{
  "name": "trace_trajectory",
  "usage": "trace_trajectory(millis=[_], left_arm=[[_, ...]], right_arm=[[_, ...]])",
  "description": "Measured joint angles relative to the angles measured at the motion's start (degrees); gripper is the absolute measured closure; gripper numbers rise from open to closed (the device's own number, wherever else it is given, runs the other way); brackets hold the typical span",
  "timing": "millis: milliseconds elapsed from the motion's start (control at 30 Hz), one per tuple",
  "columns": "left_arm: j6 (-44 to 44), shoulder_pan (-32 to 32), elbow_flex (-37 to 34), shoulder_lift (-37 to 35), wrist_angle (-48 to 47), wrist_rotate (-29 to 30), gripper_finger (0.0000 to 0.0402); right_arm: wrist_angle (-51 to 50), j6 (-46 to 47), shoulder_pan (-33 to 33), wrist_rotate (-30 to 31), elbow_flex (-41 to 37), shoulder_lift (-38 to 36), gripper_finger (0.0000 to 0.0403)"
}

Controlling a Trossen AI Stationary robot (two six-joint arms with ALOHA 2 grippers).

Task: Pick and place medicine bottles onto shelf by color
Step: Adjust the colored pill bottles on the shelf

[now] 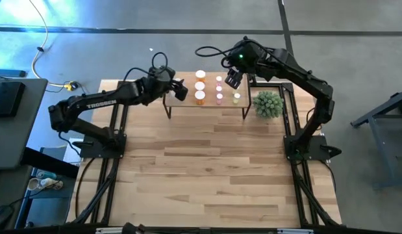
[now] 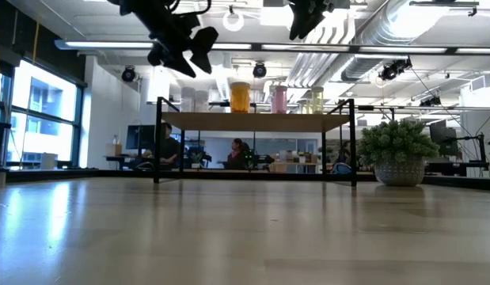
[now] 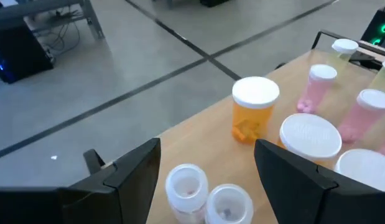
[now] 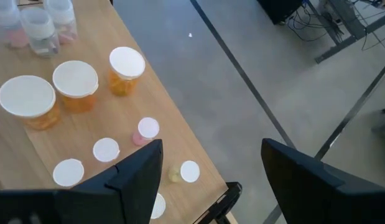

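The shelf [image 1: 210, 104] stands at the table's far middle on thin black legs. White-capped medicine bottles stand on it in rows by colour: clear [image 3: 186, 183], orange [image 1: 199, 86], pink [image 1: 219, 89] and yellow-green [image 1: 236, 97]. My left gripper [image 1: 180, 90] hovers open above the shelf's left end, over the clear bottles and apart from them [image 2: 185, 47]. My right gripper [image 1: 234, 79] hangs open higher up over the shelf's far right part [image 2: 308, 20], above the yellow-green bottle [image 4: 186, 172]. Neither gripper has anything between its fingers.
A green spiky plant [image 1: 267, 104] in a pot stands on the table just right of the shelf. The wide wooden tabletop [image 1: 207, 169] stretches toward the near edge. People sit in the room behind the table [image 2: 165, 146].
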State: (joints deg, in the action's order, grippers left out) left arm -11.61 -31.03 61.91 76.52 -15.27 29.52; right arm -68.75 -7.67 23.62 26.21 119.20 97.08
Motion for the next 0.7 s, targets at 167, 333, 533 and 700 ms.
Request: trace_trajectory(millis=[167, 333, 533, 700], left_arm=[[-0.37, 1.51, 0.18, 1.53, 0.02, 0.32, 0.0151], [-0.29, 3.19, 0.18, 1.73, 0.01, 1.57, 0.0151], [-0.25, 4.59, 0.07, 1.9, -0.02, 4.98, 0.0151], [-0.25, 4.45, -0.01, 4.21, -0.48, 4.56, 0.0151]], right_arm=[[0.0, 0.17, 0.0, -0.26, 0.0, 0.0, 0.0139], [0.0, 0.17, 0.0, -0.24, 0.0, 0.0, 0.0139], [0.02, 1.4, 0.0, -0.24, 0.0, 0.0, 0.0139], [0.02, 1.41, 0.0, -0.24, 0.0, 0.02, 0.0139]])
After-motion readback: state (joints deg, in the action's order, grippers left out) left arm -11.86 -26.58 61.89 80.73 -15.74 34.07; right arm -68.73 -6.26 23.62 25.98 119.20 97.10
